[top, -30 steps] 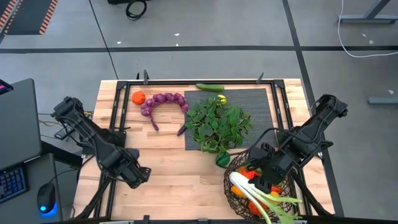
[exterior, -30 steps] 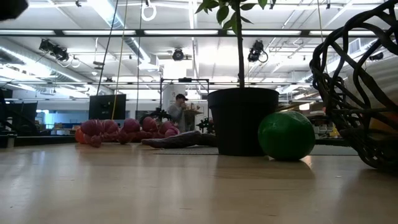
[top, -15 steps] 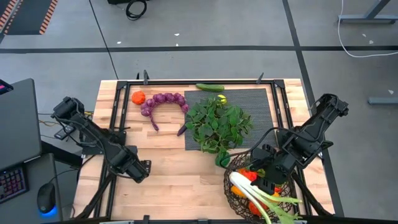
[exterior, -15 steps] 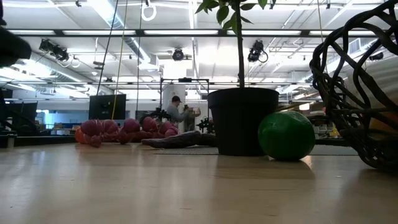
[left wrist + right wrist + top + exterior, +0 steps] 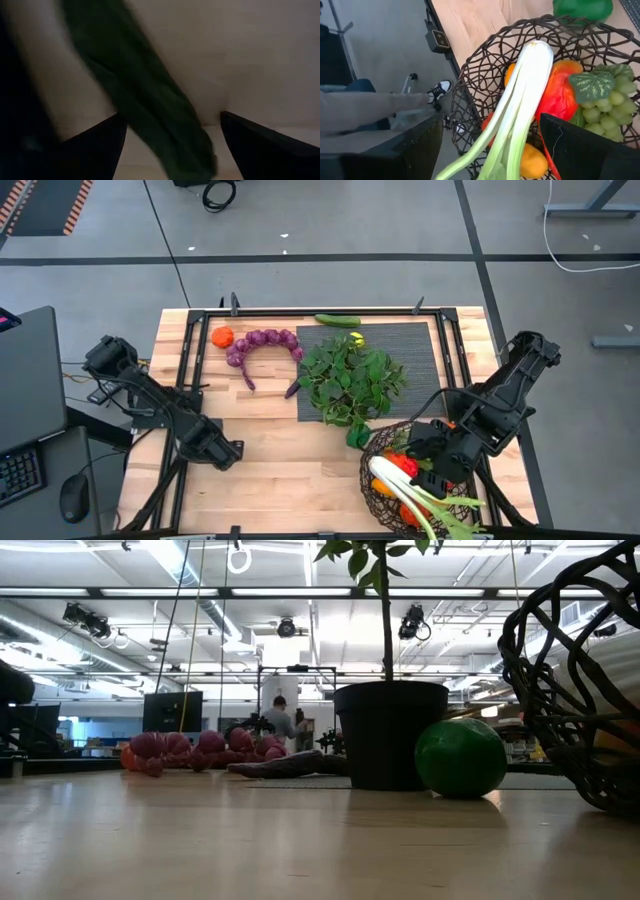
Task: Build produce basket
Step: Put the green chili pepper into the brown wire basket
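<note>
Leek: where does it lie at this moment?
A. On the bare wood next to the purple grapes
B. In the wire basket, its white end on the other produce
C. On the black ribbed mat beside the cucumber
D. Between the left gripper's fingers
B: the leek lies in the basket, its white end resting over the orange pieces beside the green grapes; the high view shows it there too.

Left arm low, right arm raised, fingers spread

The left gripper [image 5: 222, 452] hangs near the table's front left, jaws apart; the right gripper [image 5: 432, 465] is angled down at the front right, jaws likewise apart.
</note>
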Controlling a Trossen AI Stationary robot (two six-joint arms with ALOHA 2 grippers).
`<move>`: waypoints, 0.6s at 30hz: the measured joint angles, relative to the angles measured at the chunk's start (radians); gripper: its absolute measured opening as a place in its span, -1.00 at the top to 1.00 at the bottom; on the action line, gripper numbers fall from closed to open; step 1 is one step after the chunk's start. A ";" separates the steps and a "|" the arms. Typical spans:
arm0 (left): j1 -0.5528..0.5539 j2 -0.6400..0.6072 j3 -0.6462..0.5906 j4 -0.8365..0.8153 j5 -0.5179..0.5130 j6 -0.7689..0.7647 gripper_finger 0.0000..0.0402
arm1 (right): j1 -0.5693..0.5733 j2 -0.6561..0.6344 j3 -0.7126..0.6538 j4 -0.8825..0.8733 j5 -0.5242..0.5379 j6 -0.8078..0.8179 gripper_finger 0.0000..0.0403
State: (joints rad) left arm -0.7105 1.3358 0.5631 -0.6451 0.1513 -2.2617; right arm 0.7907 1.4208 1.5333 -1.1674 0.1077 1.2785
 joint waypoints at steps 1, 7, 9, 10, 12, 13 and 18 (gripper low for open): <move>0.000 -0.002 -0.008 0.015 0.000 0.001 -0.60 | 0.000 0.000 0.000 0.001 0.001 0.009 -0.63; 0.000 -0.002 -0.006 0.030 -0.012 0.077 -0.26 | 0.000 0.000 0.000 0.004 0.004 0.047 -0.55; 0.000 0.000 0.008 0.035 -0.008 0.107 -0.08 | -0.002 0.000 0.000 0.004 0.004 0.048 -0.53; -0.001 0.000 0.019 0.042 -0.009 0.126 0.01 | -0.002 0.000 0.000 0.004 0.005 0.048 -0.52; -0.001 0.000 0.041 0.065 -0.027 0.166 0.19 | -0.008 0.000 0.000 0.004 0.005 0.058 -0.50; 0.000 0.000 0.054 0.077 -0.042 0.187 0.27 | -0.011 0.000 0.000 0.005 0.008 0.067 -0.49; 0.000 0.000 0.157 0.112 -0.129 0.305 0.50 | -0.029 0.000 0.000 0.140 0.104 0.092 -0.43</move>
State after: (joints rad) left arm -0.7105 1.3354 0.7202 -0.5335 0.0228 -1.9570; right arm 0.7620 1.4212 1.5333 -1.0273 0.2116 1.3702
